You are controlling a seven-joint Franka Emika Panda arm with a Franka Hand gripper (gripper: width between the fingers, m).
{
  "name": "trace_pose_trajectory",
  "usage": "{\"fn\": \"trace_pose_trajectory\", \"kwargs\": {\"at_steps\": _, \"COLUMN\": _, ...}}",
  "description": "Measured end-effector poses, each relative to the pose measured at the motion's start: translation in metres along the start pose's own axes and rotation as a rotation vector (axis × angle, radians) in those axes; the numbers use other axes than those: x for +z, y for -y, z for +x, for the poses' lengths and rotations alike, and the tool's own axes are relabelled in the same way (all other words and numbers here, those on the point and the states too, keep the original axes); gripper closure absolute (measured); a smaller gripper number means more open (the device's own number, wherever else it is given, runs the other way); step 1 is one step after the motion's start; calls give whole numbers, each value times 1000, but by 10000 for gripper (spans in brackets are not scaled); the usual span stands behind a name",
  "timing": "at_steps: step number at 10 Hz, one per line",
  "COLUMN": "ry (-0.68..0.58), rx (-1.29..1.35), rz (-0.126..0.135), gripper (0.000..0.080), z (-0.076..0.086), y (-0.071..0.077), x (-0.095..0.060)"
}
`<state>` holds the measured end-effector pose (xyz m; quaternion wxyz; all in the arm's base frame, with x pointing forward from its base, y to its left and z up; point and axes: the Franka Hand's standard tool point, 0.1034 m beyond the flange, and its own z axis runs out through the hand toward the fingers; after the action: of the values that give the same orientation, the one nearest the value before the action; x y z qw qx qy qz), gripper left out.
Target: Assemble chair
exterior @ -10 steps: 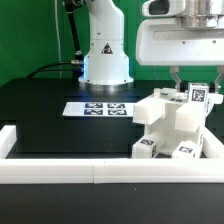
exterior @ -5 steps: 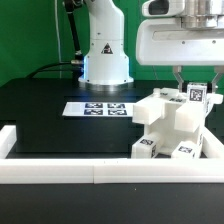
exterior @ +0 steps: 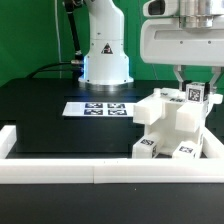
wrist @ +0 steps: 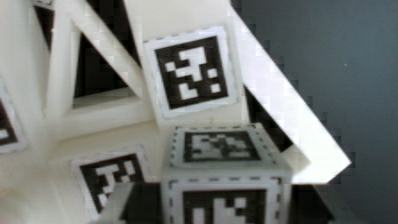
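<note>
The two-finger gripper (exterior: 197,84) is clamping narrowly on the small white tagged plastic cube (exterior: 197,96) topping the chunky white plastic chair (exterior: 165,125). The chair is standing directly beneath the gripper, at the exterior view's right.

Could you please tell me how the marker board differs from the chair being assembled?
The marker board lies thin and flat on the black table; the chair stands chunky and tall. The board sits mid-table, the chair at the exterior view's right, its top in the gripper. Both are white with black-and-white square tags.
</note>
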<state>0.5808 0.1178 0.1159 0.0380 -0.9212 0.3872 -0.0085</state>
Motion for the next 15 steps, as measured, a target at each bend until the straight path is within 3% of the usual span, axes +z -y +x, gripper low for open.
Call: {"fn": "trace_pose_trajectory", "kwargs": {"at_steps": 15, "ry": 9, "rx": 766, "rz": 5, "gripper": 511, "z": -4, "y": 3, "x": 1}}
